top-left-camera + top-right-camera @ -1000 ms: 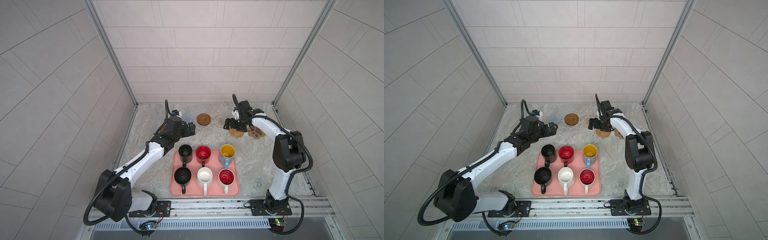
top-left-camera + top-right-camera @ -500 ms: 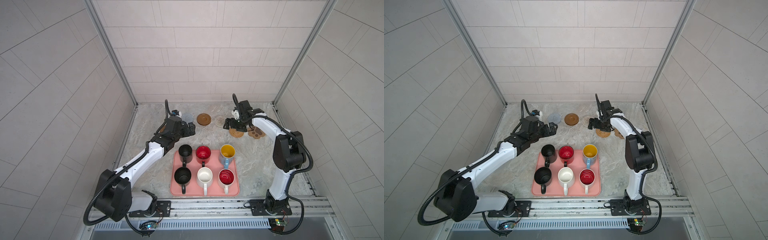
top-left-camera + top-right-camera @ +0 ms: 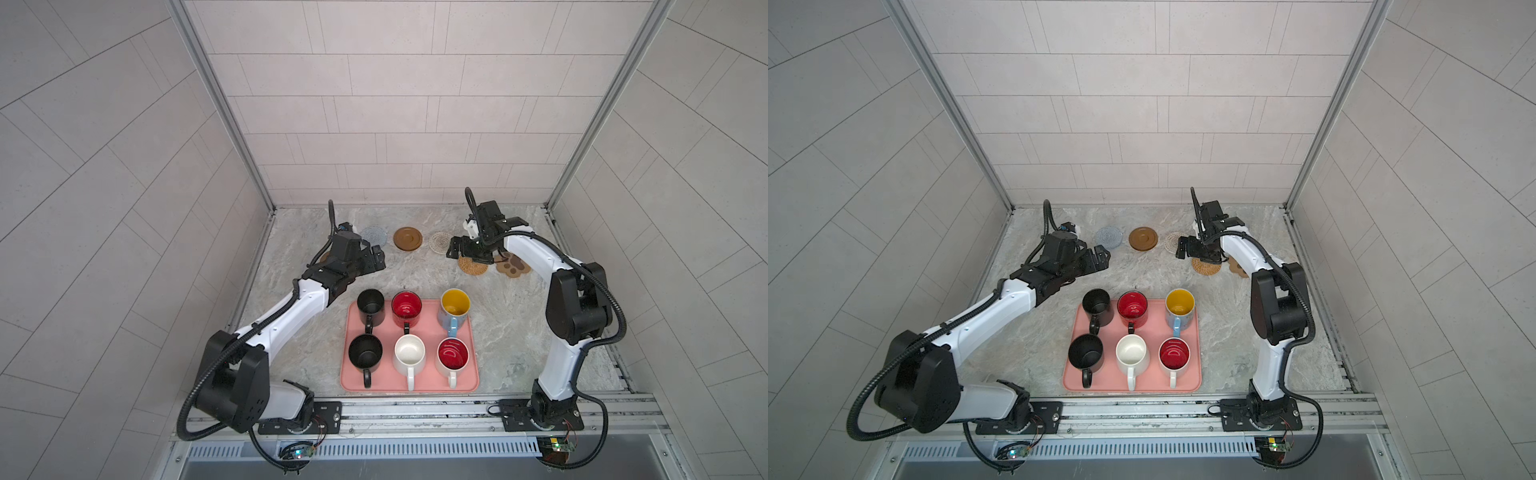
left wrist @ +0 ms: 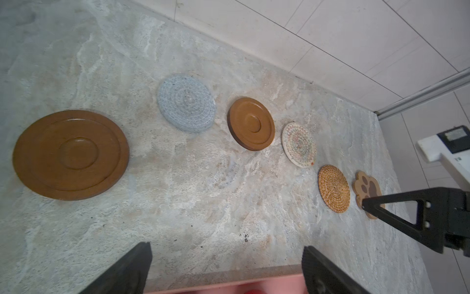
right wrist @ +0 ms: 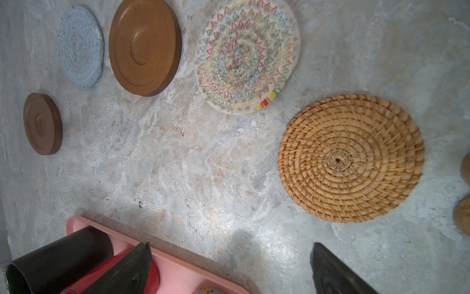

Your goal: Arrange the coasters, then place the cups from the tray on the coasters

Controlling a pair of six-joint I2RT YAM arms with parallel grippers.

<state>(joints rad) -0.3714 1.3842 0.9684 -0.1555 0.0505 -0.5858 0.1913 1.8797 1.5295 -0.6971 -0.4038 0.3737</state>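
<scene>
1. Currently, all six coasters are lying flat on the bench beyond the far edge of the tray (image 3: 430,384), and none is touching another.
2. One brown grooved disc (image 4: 70,154) is lying off the tray's far-left corner, mostly hidden under the left arm in both top views. The grey-blue woven coaster (image 3: 373,235), the second brown disc (image 3: 407,239) and the whitish woven coaster (image 3: 440,242) are forming a line farther from the tray. The tan rattan coaster (image 3: 473,266) and the paw-shaped coaster (image 3: 514,265) are sitting just beside each other, closer to the tray's far-right corner.
3. The six cups are standing upright on the tray in two rows of three, with their handles pointing to the tray's near edge.
4. The left gripper (image 3: 376,259) is hovering just beyond the tray's far-left corner, with jaws wide and holding nothing. The right gripper (image 3: 453,249) is hovering near the rattan coaster, also wide and empty.
5. I am judging that the cup step is not yet begun.
6. What could be going wrong from here:
   - The cups are standing close together, so a wide gripper may be knocking a neighbour.
   - The handles are facing the arms' bases, so a rim grasp may be slipping.
   - The coasters look light and may be sliding if a cup lands off-centre.
   - The paw and rattan coasters are so near each other that two cups may be bumping.
</scene>
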